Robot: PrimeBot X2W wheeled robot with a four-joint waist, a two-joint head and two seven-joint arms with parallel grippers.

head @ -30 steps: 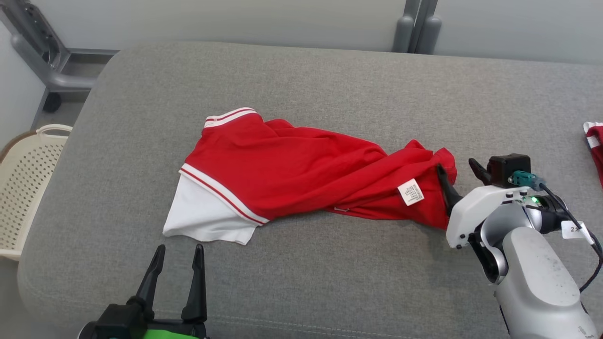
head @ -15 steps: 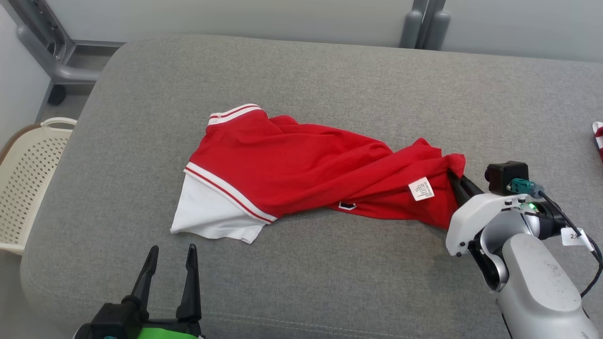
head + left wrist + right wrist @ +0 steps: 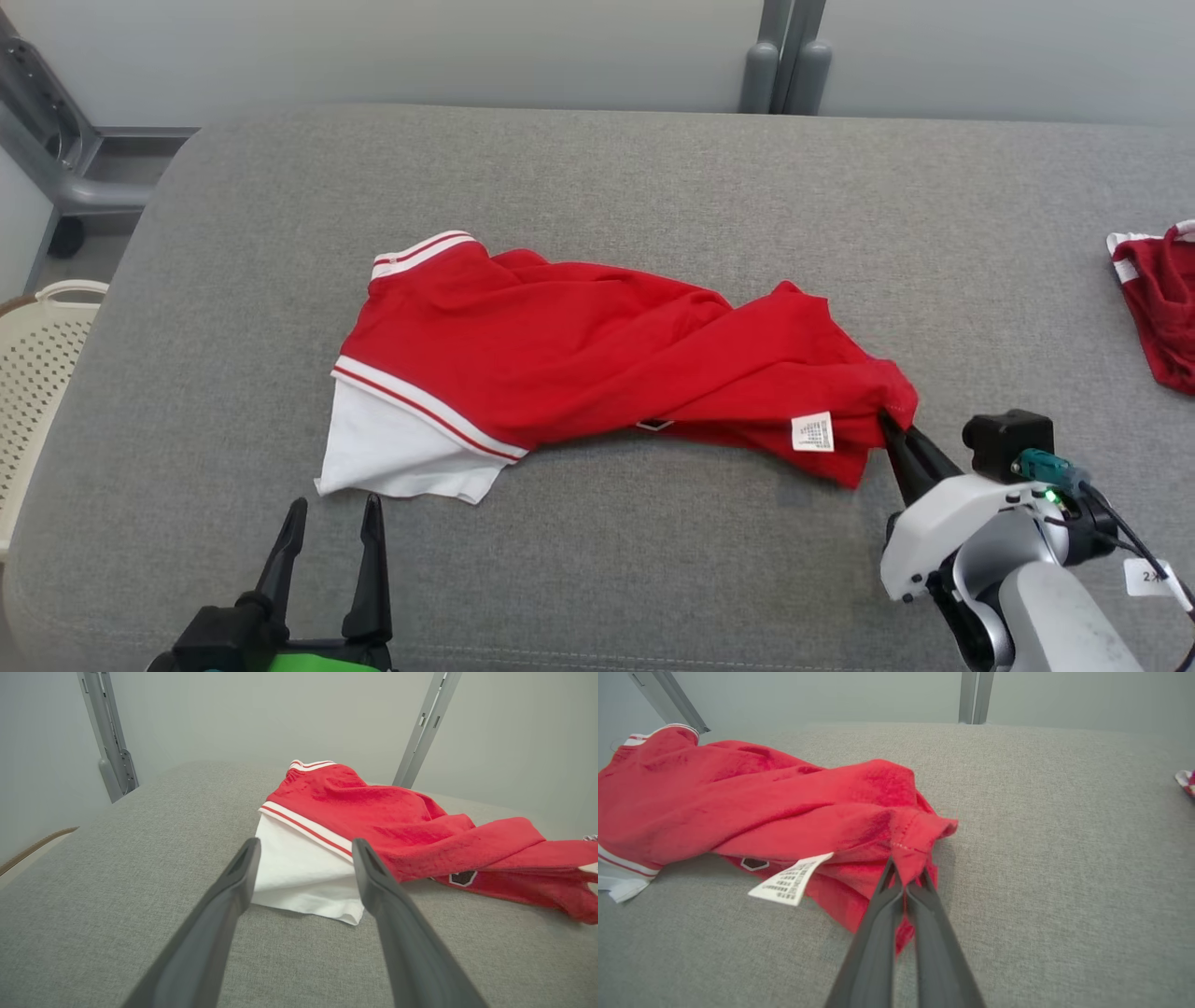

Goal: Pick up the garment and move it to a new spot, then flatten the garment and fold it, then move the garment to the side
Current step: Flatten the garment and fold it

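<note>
Now my right hand point(image 3: 887, 425) pinches the right corner of the red garment point(image 3: 560, 345), which lies on the grey cushion point(image 3: 653, 168). My left hand point(image 3: 334, 506) is wide open, near its white end.

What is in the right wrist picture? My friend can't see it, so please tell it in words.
The right end effector is shut on a bunched corner of the red garment, which sprawls away to the left across a grey padded surface. A white care label sticks out of the cloth just left of the grip.
</note>
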